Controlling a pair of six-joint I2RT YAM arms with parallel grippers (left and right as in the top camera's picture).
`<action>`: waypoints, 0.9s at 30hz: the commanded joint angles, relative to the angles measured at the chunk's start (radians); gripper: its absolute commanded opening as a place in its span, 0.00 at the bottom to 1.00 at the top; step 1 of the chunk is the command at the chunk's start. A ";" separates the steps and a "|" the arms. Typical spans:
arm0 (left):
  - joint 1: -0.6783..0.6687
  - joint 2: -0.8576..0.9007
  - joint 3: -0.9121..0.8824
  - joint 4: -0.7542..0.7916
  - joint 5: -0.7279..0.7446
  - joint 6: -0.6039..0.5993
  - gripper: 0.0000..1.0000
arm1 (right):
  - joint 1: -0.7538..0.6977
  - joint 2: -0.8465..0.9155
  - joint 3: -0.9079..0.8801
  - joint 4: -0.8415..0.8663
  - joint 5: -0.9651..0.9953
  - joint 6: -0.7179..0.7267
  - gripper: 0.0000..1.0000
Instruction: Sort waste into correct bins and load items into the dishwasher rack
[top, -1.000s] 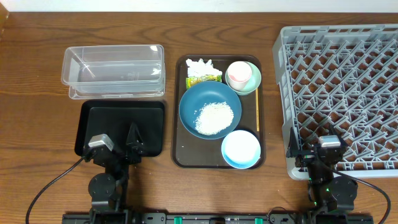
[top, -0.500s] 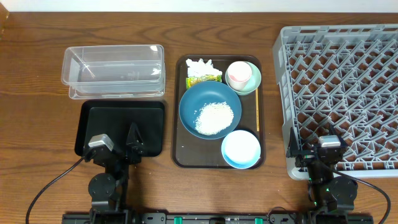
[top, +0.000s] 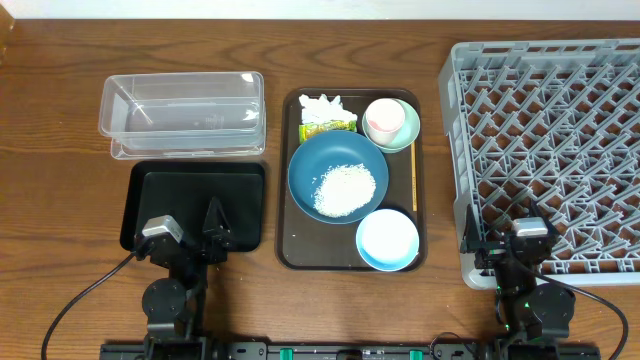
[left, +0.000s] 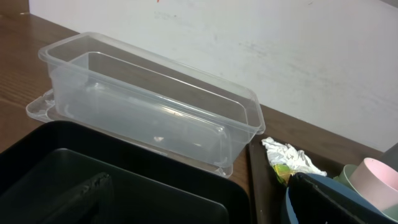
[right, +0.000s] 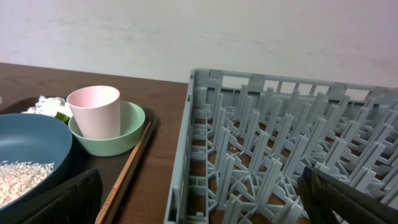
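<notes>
Left arm: folded low at the table's near edge, with the left gripper (top: 188, 232) over the near end of the shallow black rectangular tray (top: 240, 195). Jaws are spread wide and empty.
Right arm: folded alike, with the right gripper (top: 510, 245) at the near left corner of the large square grey plastic lattice rack (top: 455, 130). Jaws are wide and empty.
Clear plastic tub (top: 182, 112): just behind the black tray, apparently touching it.
Brown serving tray (top: 300, 245): between the bins and the rack.
Large dark blue bowl (top: 305, 165): mid-tray, holding the heap of white rice grains (top: 345, 190).
Small pink cup (top: 384, 120): upright inside the pale green bowl (top: 412, 128).
Small light blue bowl (top: 388, 240): at the serving tray's near end.
Crumpled white tissue (top: 322, 106), green-yellow wrapper (top: 330, 126): in the serving tray's far left corner, touching.
</notes>
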 joint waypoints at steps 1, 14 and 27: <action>0.004 -0.006 -0.024 -0.011 -0.013 -0.032 0.92 | 0.003 -0.005 -0.002 -0.005 0.007 0.012 0.99; 0.002 0.007 -0.023 0.023 0.806 -0.652 0.91 | 0.003 -0.005 -0.002 -0.005 0.007 0.012 0.99; 0.009 0.103 0.231 0.022 0.911 -0.472 0.92 | 0.003 -0.005 -0.002 -0.005 0.007 0.012 0.99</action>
